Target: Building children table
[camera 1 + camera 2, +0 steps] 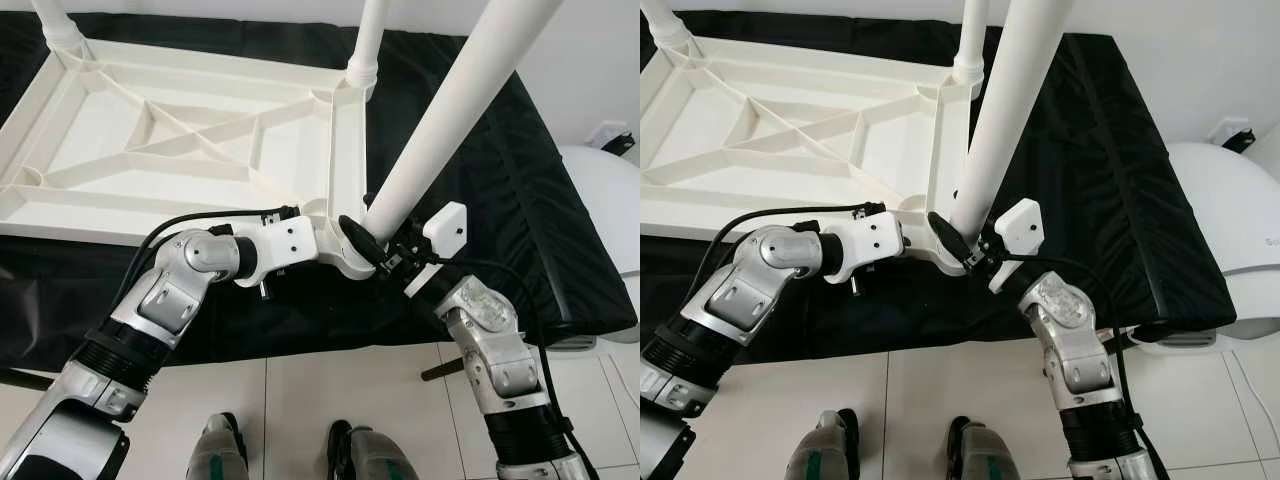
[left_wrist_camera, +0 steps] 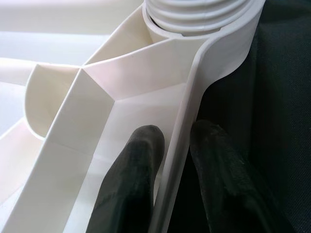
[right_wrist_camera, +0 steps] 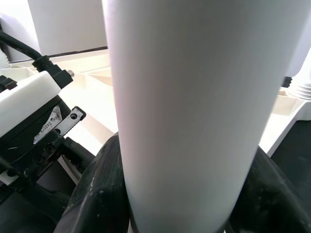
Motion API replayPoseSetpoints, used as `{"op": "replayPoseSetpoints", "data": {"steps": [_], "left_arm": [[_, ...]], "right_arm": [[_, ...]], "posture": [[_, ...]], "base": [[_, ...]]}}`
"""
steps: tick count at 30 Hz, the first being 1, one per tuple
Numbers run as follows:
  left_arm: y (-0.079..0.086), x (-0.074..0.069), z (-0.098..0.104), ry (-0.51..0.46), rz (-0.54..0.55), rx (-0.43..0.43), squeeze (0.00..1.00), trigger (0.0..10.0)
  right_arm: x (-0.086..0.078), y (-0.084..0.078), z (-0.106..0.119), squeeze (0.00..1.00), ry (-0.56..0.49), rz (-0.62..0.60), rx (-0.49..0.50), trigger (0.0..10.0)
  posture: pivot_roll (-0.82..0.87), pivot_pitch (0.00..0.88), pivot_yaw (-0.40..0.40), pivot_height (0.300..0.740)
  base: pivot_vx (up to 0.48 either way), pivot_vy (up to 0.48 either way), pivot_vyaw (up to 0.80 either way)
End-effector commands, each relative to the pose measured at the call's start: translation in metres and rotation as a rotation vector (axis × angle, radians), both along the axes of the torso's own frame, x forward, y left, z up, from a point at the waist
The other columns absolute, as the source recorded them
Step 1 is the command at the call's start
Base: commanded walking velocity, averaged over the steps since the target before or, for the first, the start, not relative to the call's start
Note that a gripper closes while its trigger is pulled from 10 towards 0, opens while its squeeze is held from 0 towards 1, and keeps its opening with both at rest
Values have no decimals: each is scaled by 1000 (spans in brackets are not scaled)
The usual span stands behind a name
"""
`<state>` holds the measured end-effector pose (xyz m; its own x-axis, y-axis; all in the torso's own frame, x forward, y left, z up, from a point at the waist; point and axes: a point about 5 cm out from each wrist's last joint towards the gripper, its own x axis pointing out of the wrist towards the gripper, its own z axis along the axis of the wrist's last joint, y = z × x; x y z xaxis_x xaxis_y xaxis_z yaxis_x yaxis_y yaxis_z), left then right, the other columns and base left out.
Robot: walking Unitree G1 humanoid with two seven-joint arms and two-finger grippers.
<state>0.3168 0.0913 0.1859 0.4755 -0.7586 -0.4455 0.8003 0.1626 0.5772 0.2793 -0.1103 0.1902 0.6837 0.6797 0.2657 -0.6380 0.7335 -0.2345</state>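
Pinching the upturned tabletop (image 1: 190, 140) rim — left gripper (image 2: 177, 160), right gripper (image 1: 385, 250) clenched round the table leg (image 1: 450, 110) at its corner socket.

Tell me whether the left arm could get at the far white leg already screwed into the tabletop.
Probably not as things stand: the left tool is clamped on the upturned white plastic tabletop rim, and the far white leg stands beyond the near leg.

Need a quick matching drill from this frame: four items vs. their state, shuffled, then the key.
1. left gripper
2. right gripper
3. tabletop
4. cloth

A. black, spread under the tabletop
B. shut on the near leg by its base
C. white, upside down, ribs up
D. pinching the tabletop rim by the corner socket

Pairs: 1-D, 2-B, 3-C, 4-A
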Motion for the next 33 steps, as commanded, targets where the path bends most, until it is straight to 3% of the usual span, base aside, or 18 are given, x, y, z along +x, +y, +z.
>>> {"op": "replayPoseSetpoints", "data": {"steps": [1,16,33], "left_arm": [[1,3,-4,-3,42,1,0,10000],[0,2,-4,-3,36,3,0,10000],[0,3,-4,-6,34,4,0,10000]], "right_arm": [[-4,11,-34,0,165,13,-40,10000],[-6,11,-32,0,165,-111,33,10000],[-5,10,-32,0,162,-144,37,10000]], "posture": [[101,246,-62,740],[100,242,-59,740],[99,239,-60,740]], "base": [[0,0,0],[0,0,0],[0,0,0]]}}
